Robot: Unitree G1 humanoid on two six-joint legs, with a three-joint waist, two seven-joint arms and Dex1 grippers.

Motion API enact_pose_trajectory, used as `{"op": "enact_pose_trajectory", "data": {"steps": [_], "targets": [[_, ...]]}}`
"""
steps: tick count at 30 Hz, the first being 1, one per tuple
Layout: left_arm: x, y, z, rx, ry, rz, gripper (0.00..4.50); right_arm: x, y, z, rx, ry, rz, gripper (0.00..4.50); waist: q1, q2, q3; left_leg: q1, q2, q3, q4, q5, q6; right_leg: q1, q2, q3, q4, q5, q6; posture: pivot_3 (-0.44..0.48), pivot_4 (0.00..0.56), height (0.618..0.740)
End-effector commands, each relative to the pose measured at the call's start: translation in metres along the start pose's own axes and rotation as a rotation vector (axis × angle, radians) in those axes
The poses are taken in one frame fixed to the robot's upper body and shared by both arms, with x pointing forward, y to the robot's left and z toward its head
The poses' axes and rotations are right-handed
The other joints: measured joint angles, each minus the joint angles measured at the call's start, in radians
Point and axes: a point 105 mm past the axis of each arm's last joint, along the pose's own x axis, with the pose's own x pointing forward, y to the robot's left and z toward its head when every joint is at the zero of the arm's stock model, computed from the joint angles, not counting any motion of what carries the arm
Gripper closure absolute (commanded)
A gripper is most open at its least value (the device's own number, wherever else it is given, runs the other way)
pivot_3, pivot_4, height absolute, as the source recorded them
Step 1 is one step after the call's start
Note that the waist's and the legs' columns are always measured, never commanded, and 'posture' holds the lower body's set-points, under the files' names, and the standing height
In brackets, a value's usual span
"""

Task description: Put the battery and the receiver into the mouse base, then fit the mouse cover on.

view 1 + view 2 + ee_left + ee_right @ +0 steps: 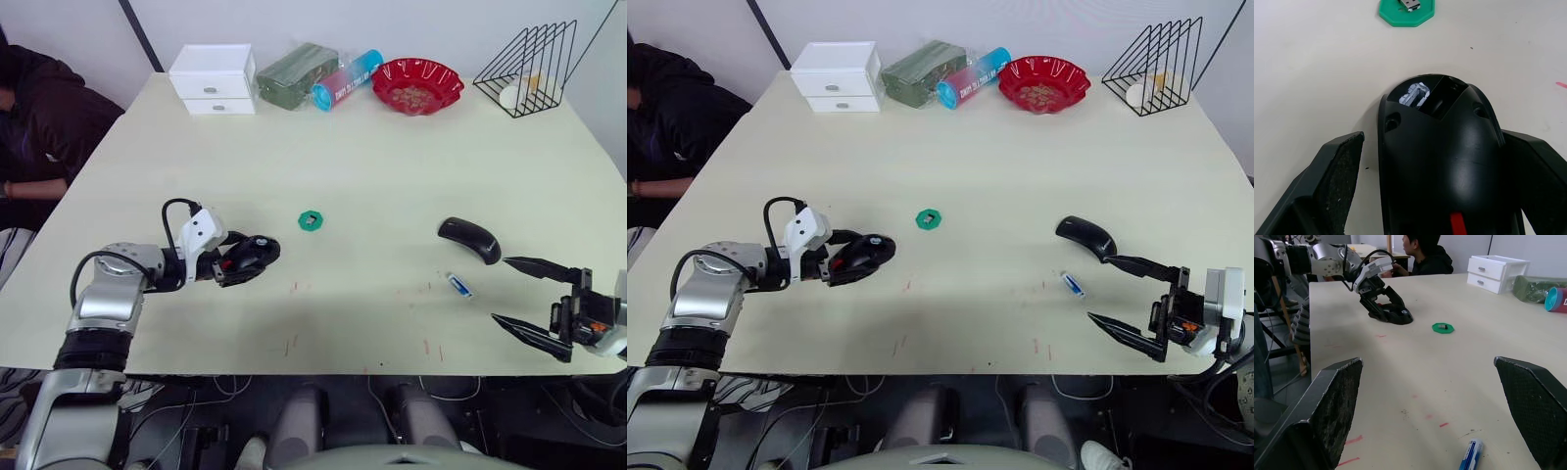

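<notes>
The mouse base (250,257), black with a red patch, lies at the front left of the table with its open compartment (1427,95) showing. My left gripper (243,260) straddles it, open, with a gap at one finger (1337,176). The receiver (1411,5) rests on a green toothed disc (311,221) in the middle. At the right lies the mouse cover (469,239), and the battery (458,284) is just in front of it. My right gripper (500,289) hovers open right of the battery, holding nothing.
Along the far edge stand a white drawer box (214,78), a green pack (297,73), a blue and pink tube (348,78), a red bowl (416,85) and a wire rack (529,69). A person (39,117) sits at the left.
</notes>
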Motion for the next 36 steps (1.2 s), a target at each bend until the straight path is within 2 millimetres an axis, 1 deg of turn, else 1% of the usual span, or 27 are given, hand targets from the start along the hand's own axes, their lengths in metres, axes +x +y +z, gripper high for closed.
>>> {"op": "enact_pose_trajectory", "data": {"steps": [1, 4, 6, 7, 8, 9, 14, 16, 19, 21, 23, 27, 28, 29, 31, 33, 36], "targets": [[0.003, -0.002, 0.002, 0.005, 0.006, -0.008, 0.03, 0.000, -0.002, 0.007, -0.043, -0.014, 0.002, 0.00, 0.000, 0.000, 0.000, 0.000, 0.000, 0.000, 0.000, 0.000, 0.000, 0.000, 0.000, 0.000, 0.000, 0.000, 0.000, 0.000, 0.150, 0.740], [0.003, -0.003, -0.003, -0.009, 0.025, -0.011, 0.03, -0.001, -0.002, 0.007, -0.047, -0.014, -0.001, 0.00, 0.000, 0.000, 0.000, 0.000, 0.000, 0.000, 0.000, 0.000, 0.000, 0.000, 0.000, 0.000, 0.000, 0.000, 0.000, 0.000, 0.150, 0.740], [0.004, -0.004, -0.005, -0.016, 0.034, -0.017, 0.55, -0.001, -0.002, 0.007, -0.048, -0.014, -0.001, 0.00, 0.000, 0.000, 0.000, 0.000, 0.000, 0.000, 0.000, 0.000, 0.000, 0.000, 0.000, 0.000, 0.000, 0.000, 0.000, 0.000, 0.150, 0.740], [0.004, -0.004, -0.005, -0.018, 0.036, -0.018, 0.98, -0.001, -0.002, 0.007, -0.048, -0.014, -0.001, 0.00, 0.000, 0.000, 0.000, 0.000, 0.000, 0.000, 0.000, 0.000, 0.000, 0.000, 0.000, 0.000, 0.000, 0.000, 0.000, 0.000, 0.150, 0.740], [0.004, -0.005, -0.005, -0.022, 0.030, -0.024, 1.07, -0.001, -0.002, 0.007, -0.048, -0.015, -0.002, 0.00, 0.000, 0.000, 0.000, 0.000, 0.000, 0.000, 0.000, 0.000, 0.000, 0.000, 0.000, 0.000, 0.000, 0.000, 0.000, 0.000, 0.150, 0.740], [0.004, -0.007, -0.004, -0.025, 0.024, -0.034, 1.53, -0.002, -0.002, 0.007, -0.048, -0.016, -0.002, 0.00, 0.000, 0.000, 0.000, 0.001, 0.000, 0.000, 0.000, 0.000, 0.000, 0.000, 0.000, 0.000, 0.000, 0.000, 0.000, 0.000, 0.150, 0.740], [0.003, -0.006, -0.001, -0.016, 0.004, -0.035, 1.52, -0.002, 0.000, 0.008, -0.045, -0.030, 0.007, 0.00, 0.000, 0.000, 0.000, 0.000, 0.000, 0.000, 0.000, 0.000, 0.000, 0.000, 0.000, 0.000, 0.000, 0.000, 0.000, 0.000, 0.150, 0.740], [0.003, -0.005, 0.003, 0.018, 0.002, -0.040, 1.52, -0.002, 0.000, 0.008, -0.045, -0.033, 0.008, 0.00, 0.000, 0.000, 0.000, 0.000, 0.000, 0.000, 0.000, 0.000, 0.000, 0.000, 0.000, 0.000, 0.000, 0.000, 0.000, 0.000, 0.150, 0.740], [0.004, -0.008, 0.027, 0.081, -0.054, -0.082, 1.52, -0.002, 0.000, 0.008, -0.043, -0.038, 0.015, 0.00, 0.002, 0.000, 0.000, 0.000, 0.000, 0.000, 0.000, 0.000, 0.000, 0.000, 0.000, 0.000, 0.000, 0.000, 0.000, 0.000, 0.150, 0.740], [0.006, -0.018, 0.043, 0.106, -0.085, -0.162, 1.52, -0.002, 0.000, 0.008, -0.040, -0.037, 0.018, 0.00, 0.004, 0.000, 0.000, 0.000, 0.000, 0.000, 0.000, 0.000, 0.000, 0.000, 0.000, 0.000, 0.000, 0.000, 0.000, 0.000, 0.150, 0.740], [0.012, -0.035, 0.063, 0.160, -0.107, -0.267, 1.52, -0.002, -0.001, 0.007, -0.039, -0.037, 0.019, 0.00, 0.009, -0.001, 0.000, -0.001, 0.000, 0.000, 0.001, 0.000, 0.000, 0.000, 0.000, 0.000, 0.000, 0.000, 0.000, 0.000, 0.150, 0.740], [0.020, -0.059, 0.082, 0.214, -0.117, -0.382, 1.52, -0.001, -0.002, 0.007, -0.037, -0.041, 0.017, 0.00, 0.013, -0.001, 0.000, -0.001, 0.000, 0.000, 0.001, 0.000, 0.000, 0.000, 0.000, 0.000, 0.000, 0.000, 0.000, 0.000, 0.150, 0.740], [0.026, -0.066, 0.087, 0.263, -0.102, -0.403, 1.52, 0.000, -0.003, 0.007, -0.037, -0.042, 0.016, 0.00, 0.013, 0.000, 0.000, -0.001, 0.000, 0.000, 0.001, 0.000, 0.000, 0.000, 0.000, 0.000, 0.000, 0.000, 0.000, 0.000, 0.150, 0.740], [0.034, -0.077, 0.096, 0.296, -0.123, -0.428, 1.52, 0.000, -0.003, 0.006, -0.036, -0.043, 0.017, 0.00, 0.014, 0.000, 0.000, 0.000, 0.000, 0.000, 0.001, 0.000, 0.000, 0.000, 0.000, 0.000, 0.000, 0.000, 0.000, 0.000, 0.150, 0.740], [0.046, -0.090, 0.108, 0.340, -0.145, -0.454, 1.52, 0.001, -0.004, 0.006, -0.035, -0.042, 0.018, 0.00, 0.019, -0.001, 0.000, 0.000, 0.000, 0.000, 0.001, 0.000, 0.000, 0.000, 0.001, 0.000, 0.000, 0.000, 0.000, 0.000, 0.150, 0.740], [0.056, -0.105, 0.111, 0.341, -0.137, -0.489, 1.52, 0.001, -0.004, 0.006, -0.035, -0.041, 0.018, 0.00, 0.019, -0.001, 0.000, -0.001, 0.000, 0.000, 0.001, 0.000, 0.000, 0.000, 0.001, 0.000, 0.000, 0.000, 0.000, 0.000, 0.150, 0.740], [0.071, -0.120, 0.105, 0.343, -0.109, -0.495, 1.52, 0.001, -0.004, 0.005, -0.034, -0.038, 0.015, 0.00, 0.016, 0.000, 0.000, 0.000, 0.000, 0.000, 0.001, 0.000, 0.000, 0.000, 0.001, 0.001, 0.000, 0.000, 0.000, 0.000, 0.150, 0.740]]}}
